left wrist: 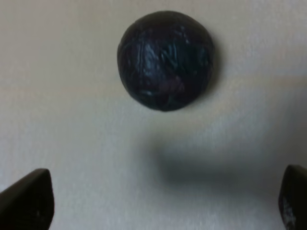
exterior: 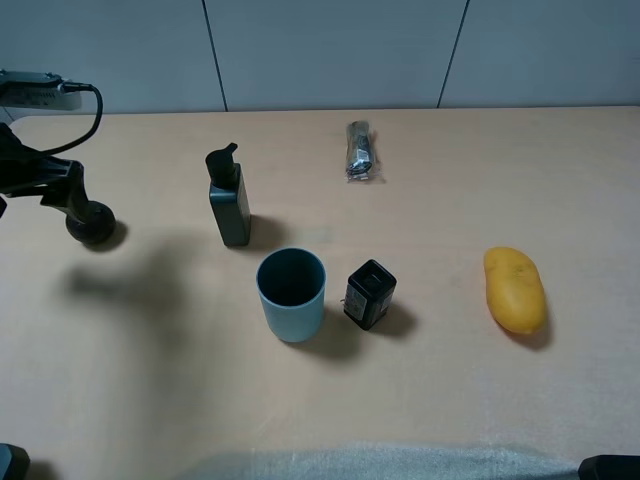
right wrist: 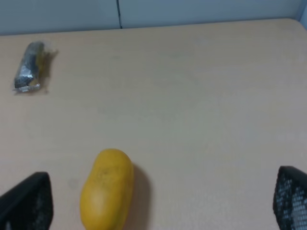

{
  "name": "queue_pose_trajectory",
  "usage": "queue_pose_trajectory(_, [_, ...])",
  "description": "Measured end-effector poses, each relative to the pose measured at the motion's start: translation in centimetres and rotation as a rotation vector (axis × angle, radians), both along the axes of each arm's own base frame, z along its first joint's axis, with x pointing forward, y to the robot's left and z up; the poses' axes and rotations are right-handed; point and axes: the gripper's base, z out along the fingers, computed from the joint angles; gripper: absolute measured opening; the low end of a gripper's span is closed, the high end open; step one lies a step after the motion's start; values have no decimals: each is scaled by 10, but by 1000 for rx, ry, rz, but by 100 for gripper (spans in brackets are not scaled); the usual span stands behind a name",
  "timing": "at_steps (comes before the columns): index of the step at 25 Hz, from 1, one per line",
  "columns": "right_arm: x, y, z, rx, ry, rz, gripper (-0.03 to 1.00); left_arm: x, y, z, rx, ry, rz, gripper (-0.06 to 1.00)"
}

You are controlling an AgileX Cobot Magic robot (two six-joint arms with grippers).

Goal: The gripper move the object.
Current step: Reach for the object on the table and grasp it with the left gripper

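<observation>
The object (exterior: pixel 93 224) is a small, dark, rough-skinned ball lying on the table at the far left. My left gripper (exterior: pixel 72 196) hangs just above and beside it on its dark arm. In the left wrist view the object (left wrist: pixel 165 60) lies on the table ahead of the left gripper (left wrist: pixel 165 201), whose two black fingertips (left wrist: pixel 26 199) stand wide apart with nothing between them. My right gripper (right wrist: pixel 160 203) is open too and holds nothing; only a dark corner of it (exterior: pixel 610 467) shows at the bottom right of the high view.
A dark pump bottle (exterior: pixel 229 200), a blue cup (exterior: pixel 291 292) and a small black boxy bottle (exterior: pixel 370 294) stand mid-table. A foil packet (exterior: pixel 360 150) lies at the back. A yellow mango (exterior: pixel 514 289) lies on the right, also in the right wrist view (right wrist: pixel 106 189).
</observation>
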Motion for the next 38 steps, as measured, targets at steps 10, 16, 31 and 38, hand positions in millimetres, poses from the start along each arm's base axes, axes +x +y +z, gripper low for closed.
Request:
queue_pose_trajectory(10, [0,0,0,0,0,0,69,28,0,-21,-2,19,-3,94])
queue_pose_trajectory(16, [0,0,0,0,0,0,69,41,0,-37,-3,47,-4,93])
queue_pose_trajectory(31, [0,0,0,0,0,0,69,55,-1,-77,-10,51,-10,93])
queue_pose_trajectory(38, [0,0,0,0,0,0,69,57,-1,-89,-15,62,-9,91])
